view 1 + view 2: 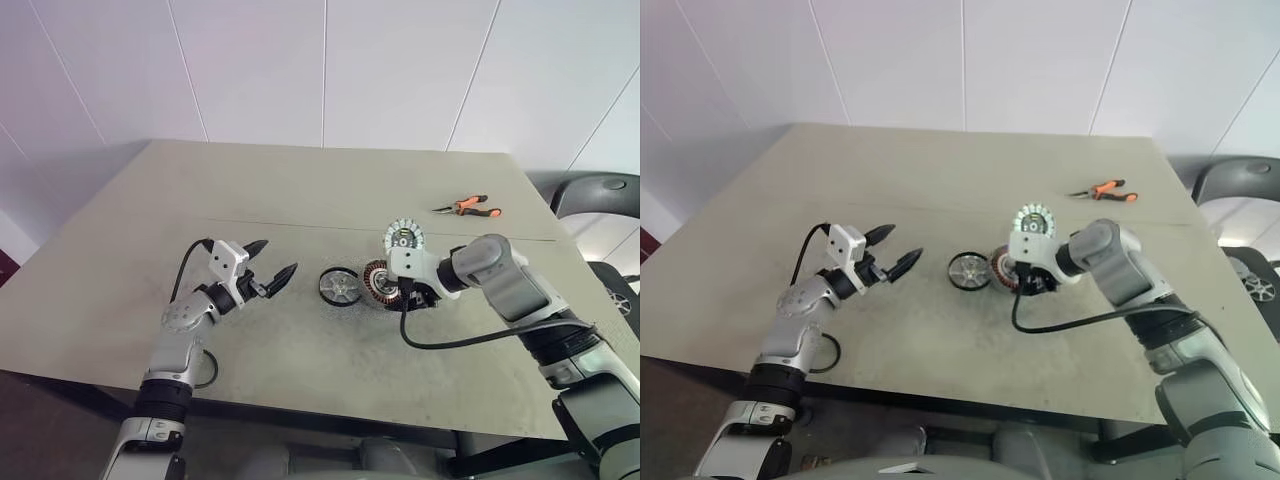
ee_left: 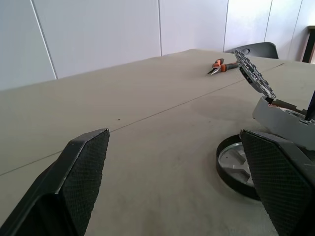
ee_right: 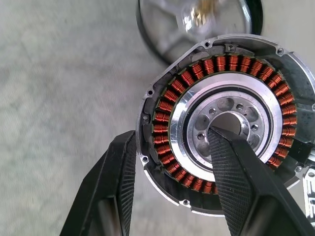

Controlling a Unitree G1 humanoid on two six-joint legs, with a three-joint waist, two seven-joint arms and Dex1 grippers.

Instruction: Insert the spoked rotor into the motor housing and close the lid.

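On the left we see the left gripper (image 1: 272, 262) hovering over the tabletop (image 1: 300, 190), level, its two black fingers spread wide apart with nothing between them. It points toward the middle of the tabletop, where the task's parts sit.

Just past it, near the middle of the tabletop and a little toward the front edge, lies the rotor (image 1: 339, 286), a shiny silver wheel with a dark rim, flat on the surface and apart from both grippers. In the left wrist view we see it low on the tabletop, beside that gripper's finger.

Touching or just beside the rotor, on its right, is the housing (image 3: 224, 120), tipped up on its edge so that its ring of copper windings faces the right wrist camera. The right gripper (image 3: 172, 162) is clamped on the housing's wall: one finger sits outside the rim, the other reaches into the central hole.

The lid (image 1: 403, 238), a pale silvery slotted disc with a greenish centre, stands tilted above the housing; it seems joined to it at one edge.

Toward the far right corner of the tabletop lie pliers (image 1: 468, 208) with orange handles, well apart from everything else.
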